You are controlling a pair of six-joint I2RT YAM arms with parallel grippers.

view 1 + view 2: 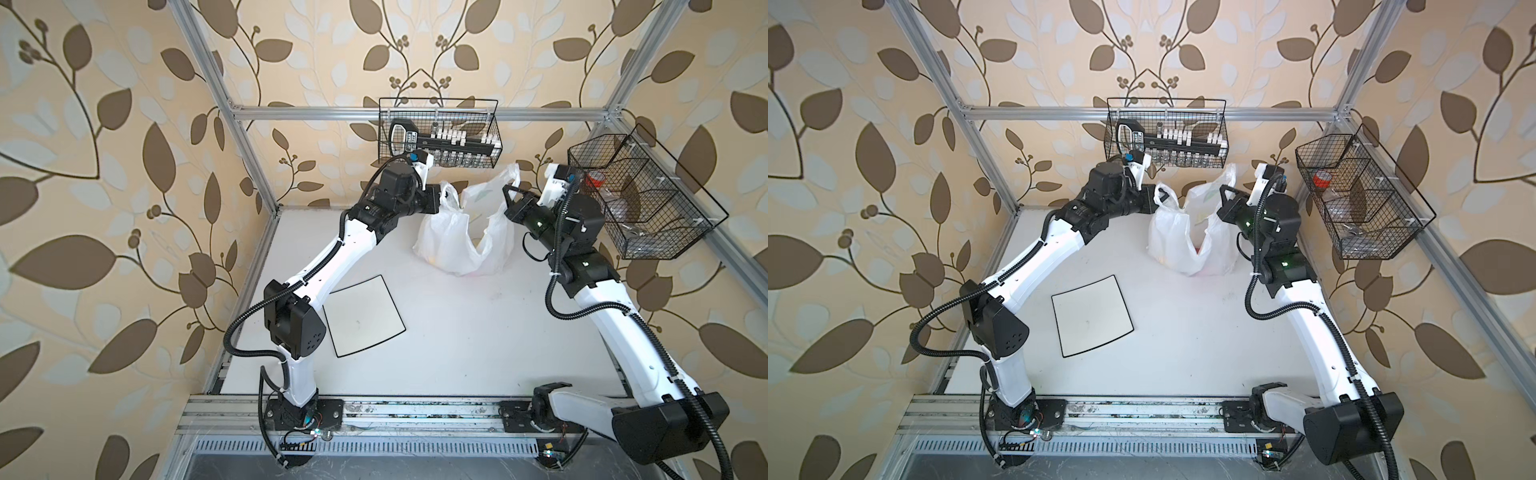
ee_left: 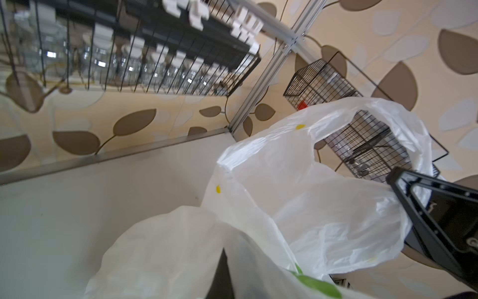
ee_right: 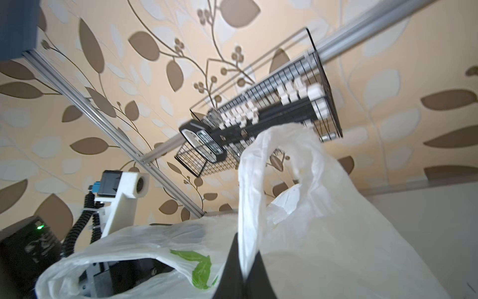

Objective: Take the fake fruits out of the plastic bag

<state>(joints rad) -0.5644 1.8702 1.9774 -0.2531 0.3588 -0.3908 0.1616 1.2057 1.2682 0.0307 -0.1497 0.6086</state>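
**Leaf-papered cell around a white table**

We see beige wallpaper (image 1: 104,166) with brown leaves and berry sprigs on every side. An aluminium frame (image 1: 316,113) boxes in the white tabletop (image 1: 478,332). A black wire basket (image 1: 457,124) hangs on the back rail, a second wire basket (image 1: 665,243) on the right-hand rail. The light is soft and even.

Plate (image 1: 363,316), rear basket (image 1: 494,160), side basket (image 1: 665,232)

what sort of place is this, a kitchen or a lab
Likely a robot test cell, not a home: silver aluminium frame, leaf-patterned beige wallpaper panels, and two white-and-black robot arms bolted to a metal rail.
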